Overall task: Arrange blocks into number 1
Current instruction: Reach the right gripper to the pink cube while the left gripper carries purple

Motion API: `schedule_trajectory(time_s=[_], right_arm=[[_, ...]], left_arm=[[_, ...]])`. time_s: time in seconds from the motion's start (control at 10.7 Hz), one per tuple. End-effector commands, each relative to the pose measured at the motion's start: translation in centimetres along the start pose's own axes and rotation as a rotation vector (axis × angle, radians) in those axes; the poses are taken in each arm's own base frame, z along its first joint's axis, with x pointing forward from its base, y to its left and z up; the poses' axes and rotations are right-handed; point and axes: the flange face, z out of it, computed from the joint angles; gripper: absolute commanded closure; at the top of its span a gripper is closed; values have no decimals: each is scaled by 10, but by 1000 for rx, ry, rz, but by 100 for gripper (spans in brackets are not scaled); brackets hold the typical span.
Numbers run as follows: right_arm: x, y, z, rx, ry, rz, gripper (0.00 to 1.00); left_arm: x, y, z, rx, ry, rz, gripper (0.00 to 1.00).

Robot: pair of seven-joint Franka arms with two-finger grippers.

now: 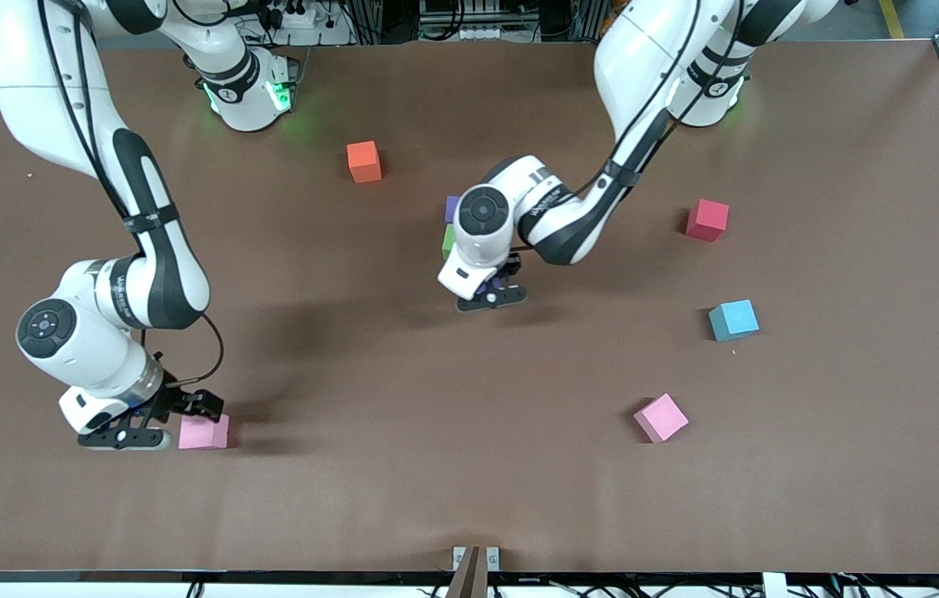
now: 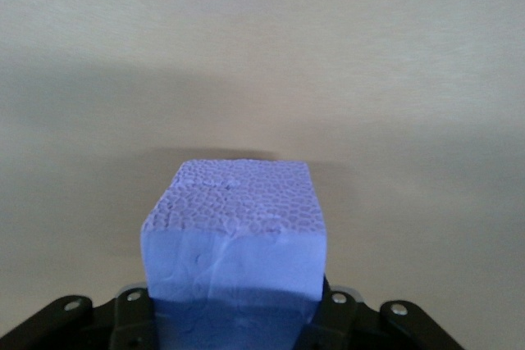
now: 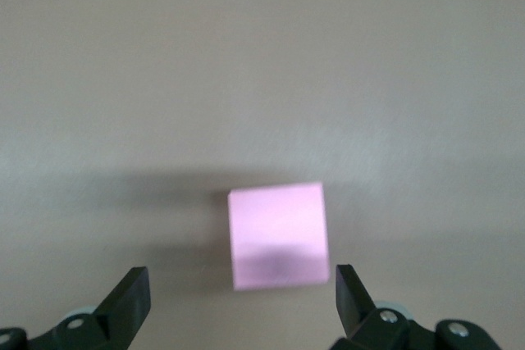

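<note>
At the front view's centre, the left gripper [image 1: 493, 296] pinches a matte purple foam cube [image 2: 234, 239] with a pebbled top. Lower left in that view, the right gripper [image 1: 155, 422] stands spread just beside a smooth pink foam cube [image 1: 204, 432] resting on the brown table [image 1: 403, 432].

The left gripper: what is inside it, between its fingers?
The left gripper is shut on a purple block. The block's textured face and one smooth face show; its lower end between the fingers is covered.

Brown table [image 1: 469, 482], scattered foam cubes [image 1: 661, 417]
</note>
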Motion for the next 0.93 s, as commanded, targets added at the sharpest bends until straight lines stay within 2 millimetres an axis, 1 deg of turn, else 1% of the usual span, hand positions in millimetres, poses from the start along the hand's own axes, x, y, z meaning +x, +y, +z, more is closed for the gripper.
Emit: schedule_trajectory(time_s=[0.0, 0.09, 0.28, 0.74, 0.84], right_arm=[[7, 8, 22, -4, 36, -49, 0], [6, 10, 28, -4, 31, -46, 0], [4, 12, 39, -2, 28, -37, 0], [-2, 13, 59, -5, 28, -38, 0], [-4, 14, 68, -4, 31, -33, 0]], left_arm=[[-2, 16, 7, -39, 13, -50, 100], [-9, 19, 10, -34, 14, -39, 100], [-11, 20, 11, -29, 19, -25, 100], [-28, 27, 13, -25, 14, 16, 100], [-29, 27, 14, -24, 13, 19, 100]])
